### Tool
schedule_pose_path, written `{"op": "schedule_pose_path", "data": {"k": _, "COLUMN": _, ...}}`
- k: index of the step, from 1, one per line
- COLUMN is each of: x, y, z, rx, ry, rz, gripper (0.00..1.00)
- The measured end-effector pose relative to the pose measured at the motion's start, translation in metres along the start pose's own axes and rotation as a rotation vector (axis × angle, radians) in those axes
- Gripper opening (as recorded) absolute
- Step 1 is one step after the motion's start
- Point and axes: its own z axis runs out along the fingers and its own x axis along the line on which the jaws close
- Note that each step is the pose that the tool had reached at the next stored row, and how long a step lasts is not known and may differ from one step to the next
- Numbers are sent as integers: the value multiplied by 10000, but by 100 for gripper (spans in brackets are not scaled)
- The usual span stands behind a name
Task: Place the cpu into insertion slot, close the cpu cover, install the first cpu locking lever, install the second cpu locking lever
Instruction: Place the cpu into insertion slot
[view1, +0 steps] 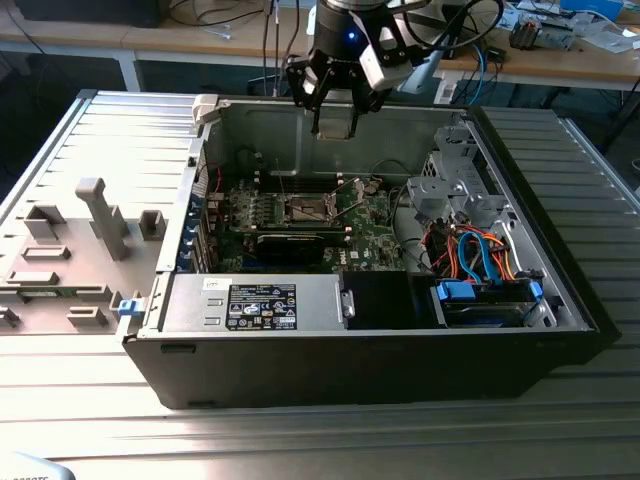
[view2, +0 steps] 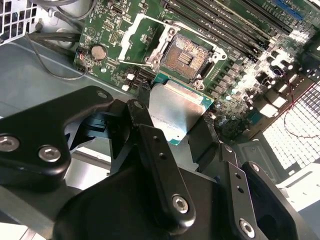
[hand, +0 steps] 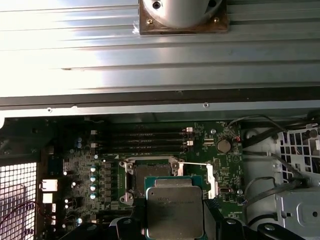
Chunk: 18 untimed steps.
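My gripper (view1: 335, 128) hangs over the open computer case, above its far wall, shut on the cpu (view2: 177, 112). The silver-grey chip sits flat between the two black fingers (view2: 145, 115) in both wrist views, cpu (hand: 175, 210) face toward the camera. Below lies the insertion slot (view1: 308, 208), a dark square socket (view2: 186, 59) on the green board, uncovered and with nothing in it. In the first wrist view the held chip hides part of the slot (hand: 150, 170). The cpu cover (view2: 137, 32) is swung open beside the socket, cover (hand: 210, 177) standing off it.
A silver-grey power-supply box (view1: 265, 303) with a black label fills the left part of the case's near side. A drive cage with blue and orange cables (view1: 480, 260) sits at the exterior view's right. Long memory slots (view2: 225, 25) run beside the socket. Grey fixtures (view1: 100, 215) stand on the table at the exterior view's left.
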Motion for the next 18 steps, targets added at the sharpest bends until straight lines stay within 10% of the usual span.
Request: {"op": "schedule_pose_path", "data": {"k": 18, "x": -3, "y": -94, "z": 66, "rx": -1, "ry": -1, "rz": 2, "gripper": 55}}
